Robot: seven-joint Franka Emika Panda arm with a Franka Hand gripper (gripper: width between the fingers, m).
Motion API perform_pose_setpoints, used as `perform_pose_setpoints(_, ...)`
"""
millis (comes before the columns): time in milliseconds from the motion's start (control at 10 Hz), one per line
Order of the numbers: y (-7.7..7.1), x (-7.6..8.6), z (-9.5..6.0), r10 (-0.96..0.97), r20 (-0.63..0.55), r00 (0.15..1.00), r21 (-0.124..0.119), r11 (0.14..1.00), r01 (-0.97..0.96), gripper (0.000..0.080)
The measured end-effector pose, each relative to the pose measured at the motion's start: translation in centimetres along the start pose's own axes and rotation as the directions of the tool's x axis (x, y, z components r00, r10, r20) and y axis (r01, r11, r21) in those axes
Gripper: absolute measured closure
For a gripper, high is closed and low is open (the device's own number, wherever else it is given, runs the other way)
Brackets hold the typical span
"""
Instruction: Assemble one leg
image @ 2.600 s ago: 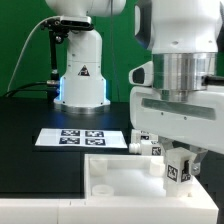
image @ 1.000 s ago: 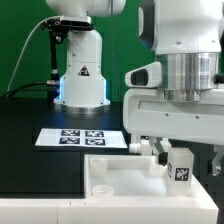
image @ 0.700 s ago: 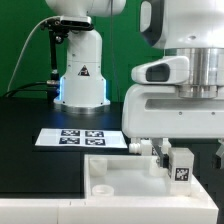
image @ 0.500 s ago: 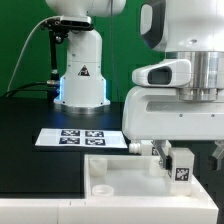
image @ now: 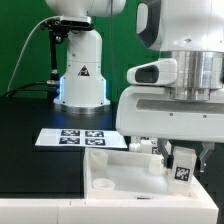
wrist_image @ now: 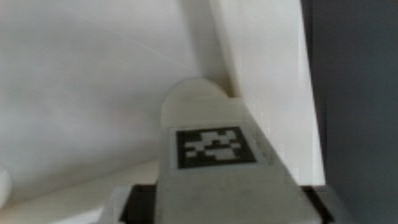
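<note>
Gripper (image: 184, 160) clamped on the leg (image: 182, 167), held upright, tag outward, in the right part of the white tray (image: 120, 185). The upright grip probably serves to screw the leg's end into its seat in the tray.

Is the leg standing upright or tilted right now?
Upright, roughly. In the exterior view the leg stands roughly vertically under the gripper, in the corner of the white tray-like part. Whether it is fully seated cannot be told.
</note>
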State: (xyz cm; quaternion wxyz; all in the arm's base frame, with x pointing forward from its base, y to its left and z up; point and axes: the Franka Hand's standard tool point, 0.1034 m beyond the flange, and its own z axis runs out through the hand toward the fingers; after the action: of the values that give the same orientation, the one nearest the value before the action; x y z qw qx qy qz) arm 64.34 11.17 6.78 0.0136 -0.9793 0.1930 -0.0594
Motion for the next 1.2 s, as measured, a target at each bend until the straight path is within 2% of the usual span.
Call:
perform_pose_setpoints(300,1.6,0.4,0.1,0.282,-0.004,0.959,-0.024,0.959,-0.283,0.0511)
perform_pose_setpoints(500,2.8,0.8,0.1,0.395,-0.007,0.918,-0.044,0.917,-0.395,0.0508)
perform_pose_setpoints(800,3.5,0.9,0.1,0.434,-0.016,0.901,-0.053,0.899,-0.434,0.0505)
perform_pose_setpoints(1100,3.5,0.9,0.1,0.424,-0.015,0.906,-0.054,0.904,-0.424,0.0505)
perform_pose_setpoints(1200,3.5,0.9,0.1,0.429,-0.014,0.903,-0.053,0.901,-0.430,0.0290)
